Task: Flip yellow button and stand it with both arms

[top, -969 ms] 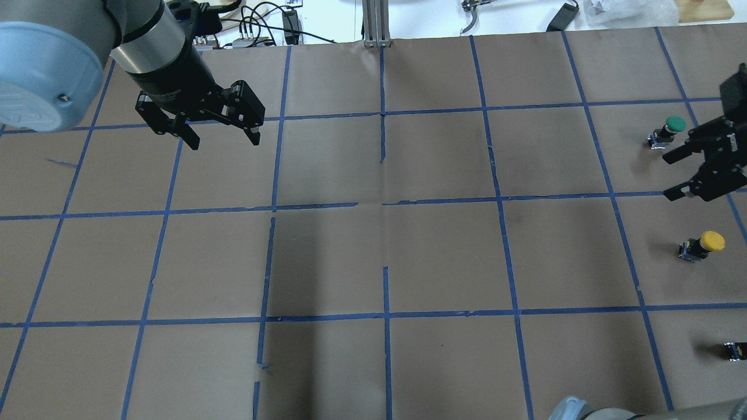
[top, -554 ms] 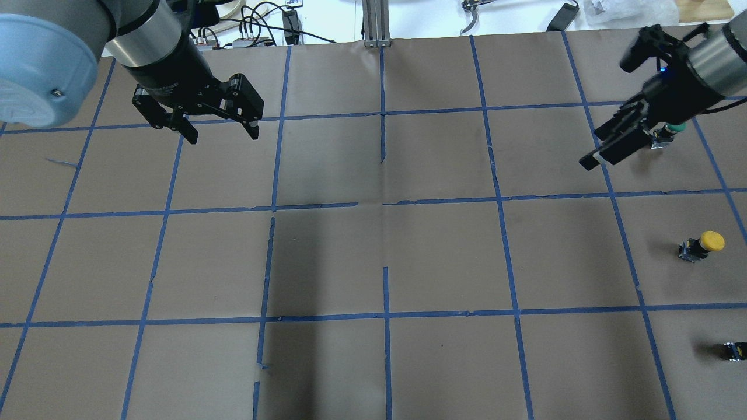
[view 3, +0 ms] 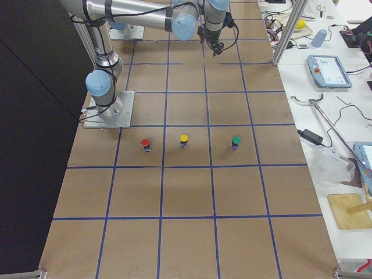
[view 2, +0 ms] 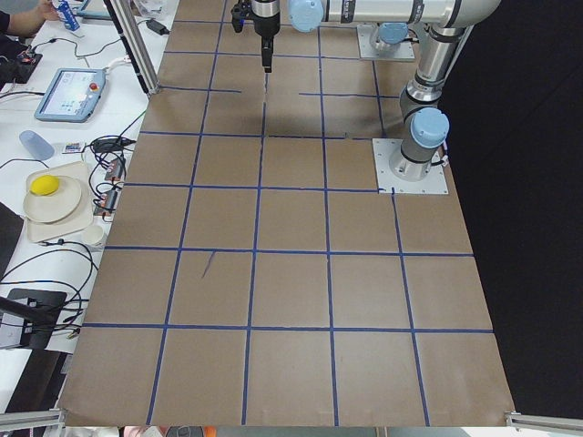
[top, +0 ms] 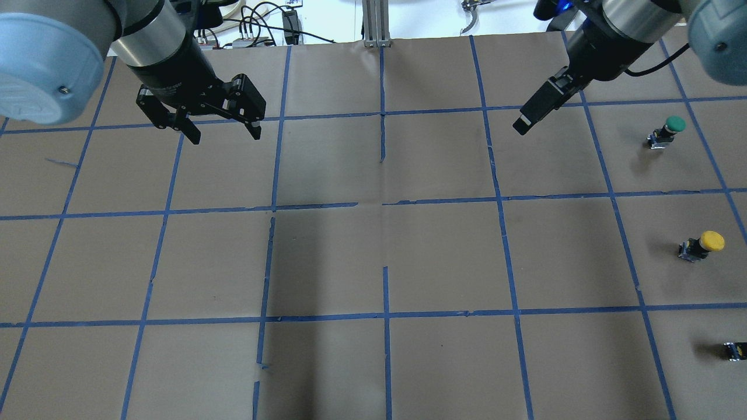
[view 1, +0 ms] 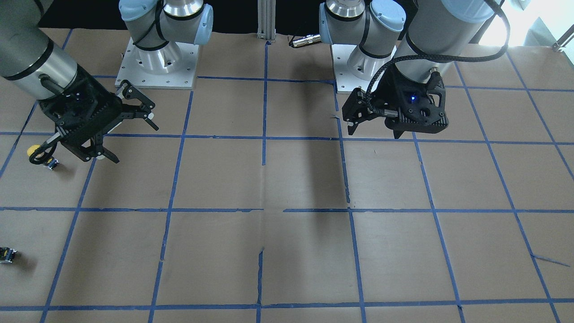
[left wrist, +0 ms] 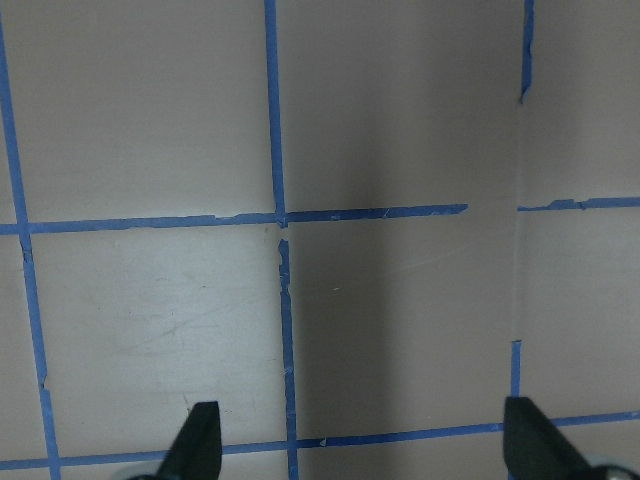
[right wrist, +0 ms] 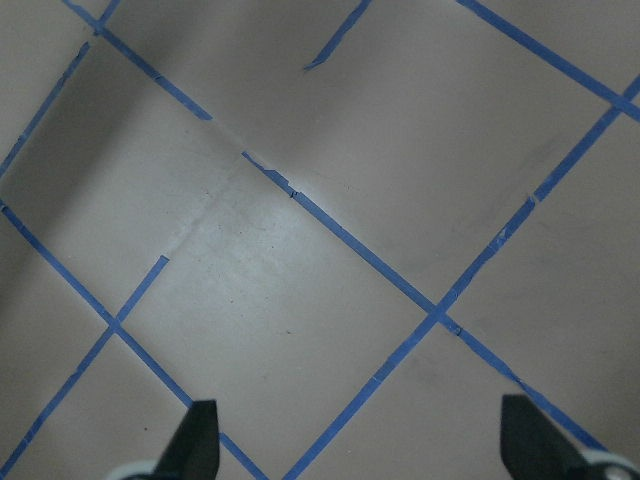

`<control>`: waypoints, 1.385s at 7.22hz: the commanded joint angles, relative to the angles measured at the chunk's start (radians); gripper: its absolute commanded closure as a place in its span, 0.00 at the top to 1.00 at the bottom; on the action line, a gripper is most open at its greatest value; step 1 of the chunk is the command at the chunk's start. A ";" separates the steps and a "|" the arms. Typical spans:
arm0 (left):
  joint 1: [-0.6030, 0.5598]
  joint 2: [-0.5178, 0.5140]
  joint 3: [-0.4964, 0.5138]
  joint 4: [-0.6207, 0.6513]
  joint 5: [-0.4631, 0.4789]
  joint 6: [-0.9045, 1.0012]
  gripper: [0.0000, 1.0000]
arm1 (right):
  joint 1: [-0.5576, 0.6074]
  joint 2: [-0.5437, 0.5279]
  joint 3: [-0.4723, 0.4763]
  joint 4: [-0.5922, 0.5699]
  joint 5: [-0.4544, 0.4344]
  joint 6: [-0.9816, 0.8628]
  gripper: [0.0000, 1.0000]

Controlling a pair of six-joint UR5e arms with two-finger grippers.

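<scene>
- Two grippers are hanging well away from the yellow button (top: pixel 704 244). The right gripper (top: pixel 522 123) is hovering in the upper right of the overhead view, and its wrist view is showing its fingers spread apart. The left gripper (top: pixel 226 137) is hovering in the upper left, its jaws likewise apart.
- Being far smaller than either gripper, the button is probably going to skid or topple on the paper-covered table (top: pixel 373 262) if a pinch lands off-centre.
- Similar buttons are flanking it in one row, the green button (top: pixel 670 129) and the red button (view 3: pixel 145 143), so a wrong pick is threatening.
- Passing so small a thing between arms is inviting a drop.
- Near the right edge of the overhead view, mid-height, the yellow button is seemingly standing cap-up on its dark blocky body.
</scene>
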 commanded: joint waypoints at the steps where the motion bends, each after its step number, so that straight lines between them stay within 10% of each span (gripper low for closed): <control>1: 0.000 -0.003 -0.008 0.002 -0.002 -0.001 1.00 | 0.084 0.019 -0.110 0.099 -0.121 0.254 1.00; 6: -0.003 -0.006 -0.017 0.005 -0.009 -0.001 1.00 | 0.238 0.008 -0.152 0.139 -0.322 0.872 0.99; 10: -0.012 -0.005 -0.003 0.012 0.000 -0.001 1.00 | 0.231 0.010 -0.144 0.069 -0.333 0.884 0.99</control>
